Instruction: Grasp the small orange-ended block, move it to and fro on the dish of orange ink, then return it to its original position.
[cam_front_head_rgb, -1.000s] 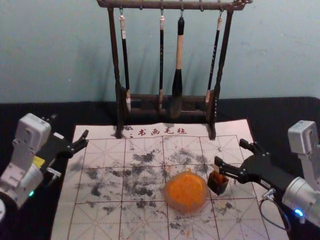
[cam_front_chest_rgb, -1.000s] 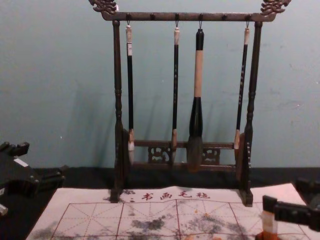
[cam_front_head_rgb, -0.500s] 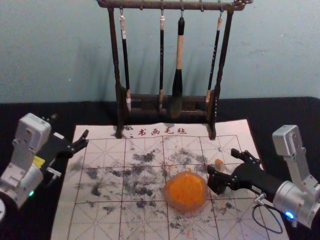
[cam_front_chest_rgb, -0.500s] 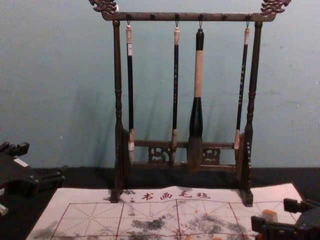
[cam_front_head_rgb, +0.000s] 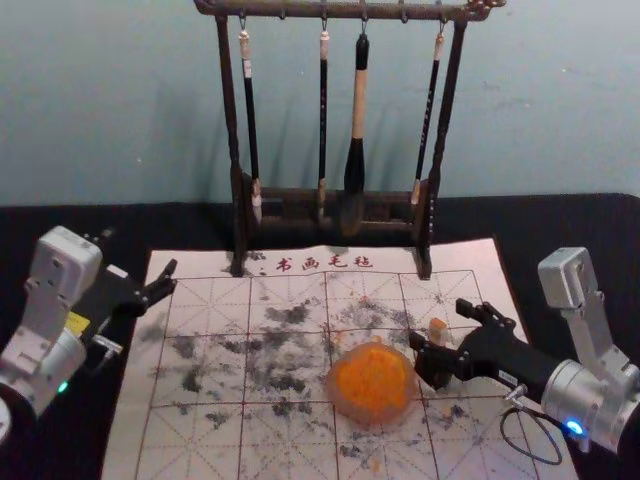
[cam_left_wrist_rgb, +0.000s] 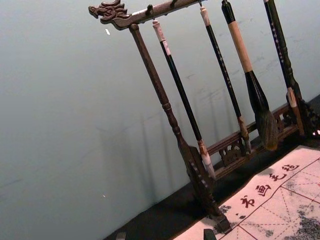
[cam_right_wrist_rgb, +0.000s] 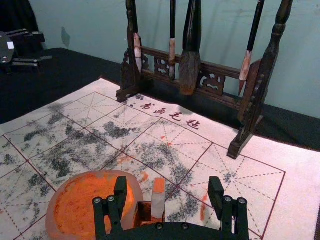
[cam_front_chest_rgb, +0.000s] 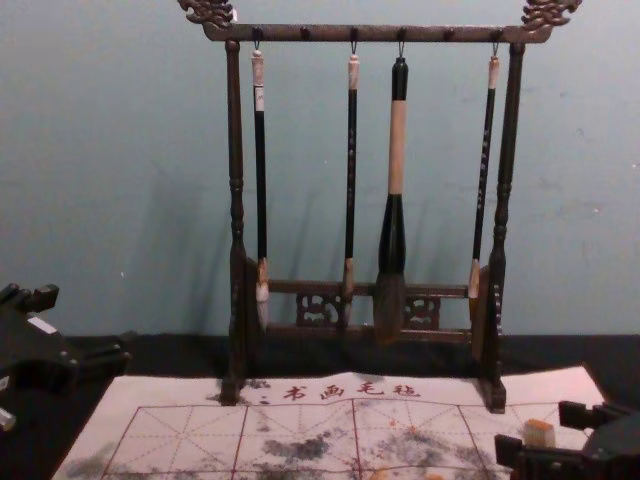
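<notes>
The right pincer (cam_right_wrist_rgb: 168, 184), spread wide and empty, seemingly straddles the block (cam_right_wrist_rgb: 158, 202) its box (cam_right_wrist_rgb: 143, 214) props upright for gripping (left arm (cam_front_head_rgb: 45, 325) parked beside the mat (cam_front_head_rgb: 205, 440)).

The right pincer (cam_front_head_rgb: 438, 324) reaches inward, jaws apart — the left pincer (cam_front_head_rgb: 139, 254) idles at left, likewise spread.

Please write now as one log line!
Right gripper: open jaws either side of block | block: in small box beside ink dish | left gripper: parked by mat's left edge
</notes>
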